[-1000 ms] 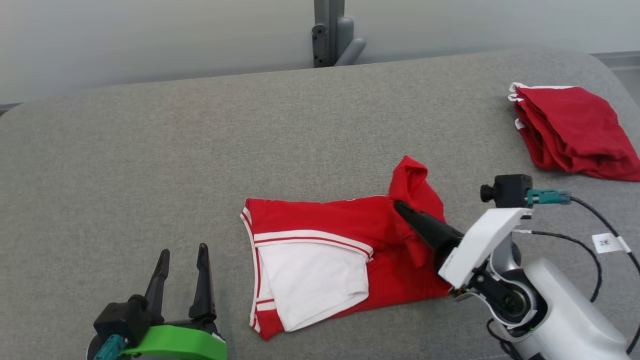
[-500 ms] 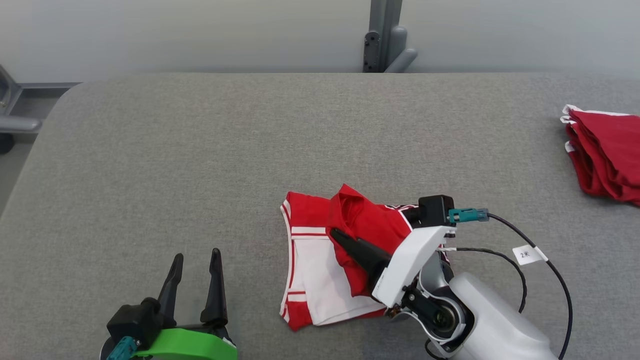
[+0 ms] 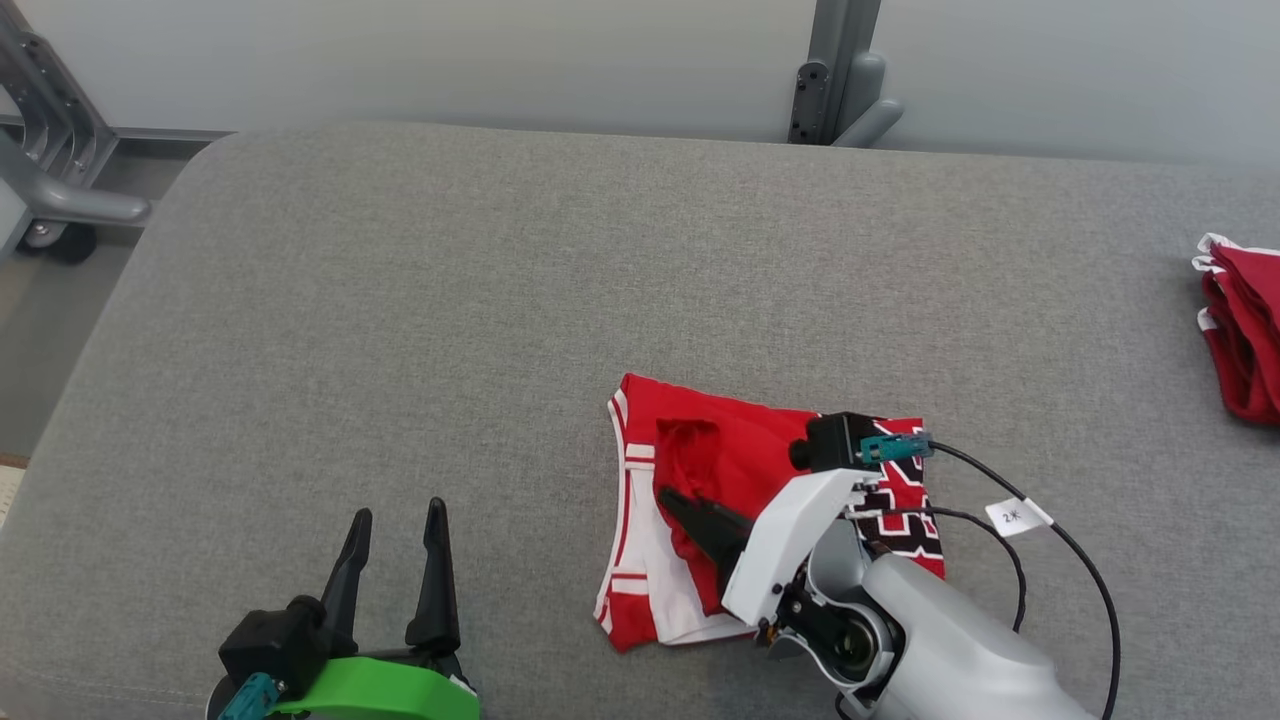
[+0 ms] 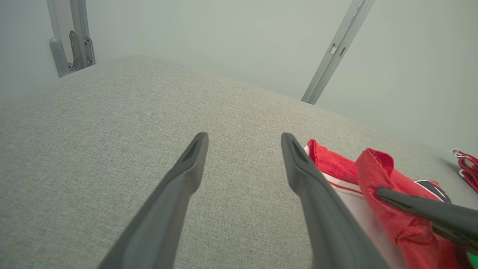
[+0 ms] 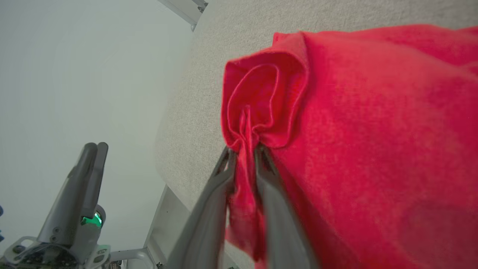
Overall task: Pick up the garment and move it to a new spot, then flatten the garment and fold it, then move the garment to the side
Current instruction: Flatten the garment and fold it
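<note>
The padded table (image 3: 400,300), rounded at its corners, is covered in coarse grey woven cloth. At five o'clock on it lies the garment (image 3: 720,440), soft red knit with white striped panels, doubled over. At three o'clock sits a rumpled red pile (image 3: 1240,340). The right gripper (image 3: 668,497) pinches a bunched red fold of the garment. The left gripper (image 3: 398,512), at seven o'clock, has its fingers spread above bare cloth.

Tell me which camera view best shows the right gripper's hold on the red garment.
The right wrist view: the right gripper pinches a bunched fold of the garment between both fingers, seen close. The head view shows it from above as one dark shape on the cloth. The left wrist view catches a finger against the fold.
</note>
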Controlling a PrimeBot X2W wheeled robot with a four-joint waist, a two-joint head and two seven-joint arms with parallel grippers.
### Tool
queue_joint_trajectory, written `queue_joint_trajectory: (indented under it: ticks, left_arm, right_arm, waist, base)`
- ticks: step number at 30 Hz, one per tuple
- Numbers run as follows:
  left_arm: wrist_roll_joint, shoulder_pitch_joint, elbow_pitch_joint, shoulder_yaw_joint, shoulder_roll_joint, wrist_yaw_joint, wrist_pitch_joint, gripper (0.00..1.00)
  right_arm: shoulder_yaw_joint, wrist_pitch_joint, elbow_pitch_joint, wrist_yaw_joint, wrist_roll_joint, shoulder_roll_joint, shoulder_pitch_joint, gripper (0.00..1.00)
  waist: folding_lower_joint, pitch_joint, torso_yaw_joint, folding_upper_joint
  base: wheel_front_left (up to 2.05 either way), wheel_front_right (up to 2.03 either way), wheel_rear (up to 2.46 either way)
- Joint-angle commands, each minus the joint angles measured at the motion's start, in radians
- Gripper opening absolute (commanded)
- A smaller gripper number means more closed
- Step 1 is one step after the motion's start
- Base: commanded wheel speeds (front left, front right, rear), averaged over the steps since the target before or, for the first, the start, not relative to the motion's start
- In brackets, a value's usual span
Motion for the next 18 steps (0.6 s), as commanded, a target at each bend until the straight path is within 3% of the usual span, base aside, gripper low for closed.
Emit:
queue_joint_trajectory:
  ticks: [1, 10, 18]
  left_arm:
    - [0.005, -0.003, 0.002, 0.004, -0.003, -0.003, 0.000, 1.00]
    - [0.009, -0.005, 0.005, 0.013, -0.008, -0.008, 0.000, 1.00]
    - [0.016, 0.001, -0.001, 0.023, -0.012, -0.010, 0.000, 1.00]
  right_arm:
    - [0.014, -0.015, 0.012, 0.000, 0.008, 0.005, -0.019, 1.00]
    - [0.069, -0.084, 0.000, 0.000, 0.018, 0.008, -0.056, 1.00]
    - [0.068, -0.206, -0.027, 0.000, -0.005, -0.049, -0.071, 1.00]
  waist:
    - [0.0000, 0.000, 0.000, 0.0061]
    - [0.0000, -0.001, -0.008, 0.0061]
    - [0.0000, -0.003, -0.033, 0.0061]
  base:
    - [0.00, 0.00, 0.00]
    - [0.00, 0.00, 0.00]
    - [0.00, 0.00, 0.00]
